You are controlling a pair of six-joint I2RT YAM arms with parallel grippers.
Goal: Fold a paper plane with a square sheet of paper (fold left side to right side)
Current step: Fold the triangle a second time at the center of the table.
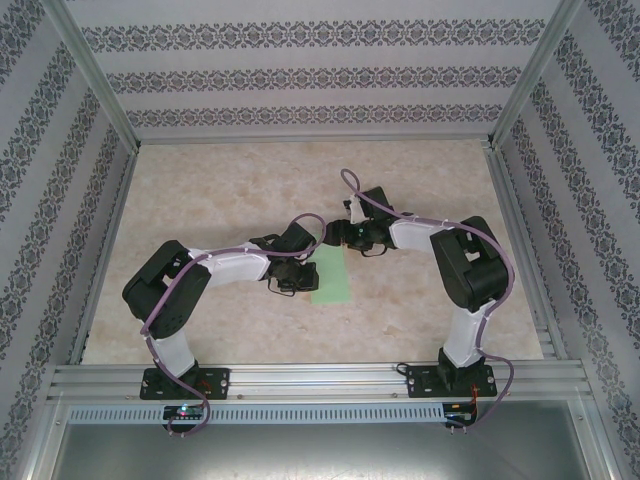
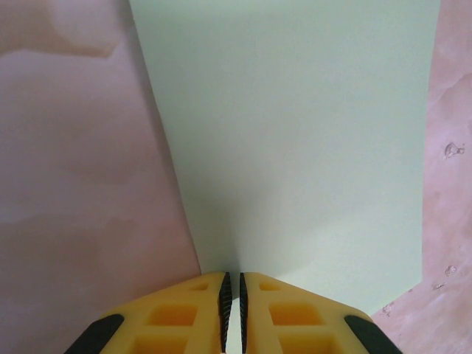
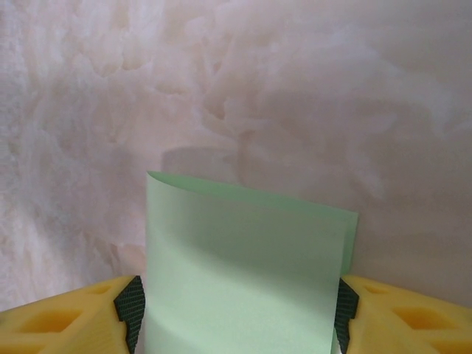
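With left gripper (image 2: 233, 284) nearly shut at the square sheet of paper (image 2: 295, 147) and right gripper (image 3: 236, 310) spread apart either side of it — may crease crooked if tugged unevenly.

Left arm (image 1: 170, 290) is rising from its base, elbow jutting outward, forearm reaching right toward centre. Left gripper (image 2: 234, 284) is sitting, jaws almost touching, at the left edge of the square sheet of paper (image 2: 295, 147). Right arm (image 1: 470, 265) is mirroring it, forearm reaching left. Right gripper (image 3: 236, 306) is standing wide, its fingers (image 3: 129, 310) straddling the paper's two sides. Both wrists are sitting close together, the right slightly farther out.
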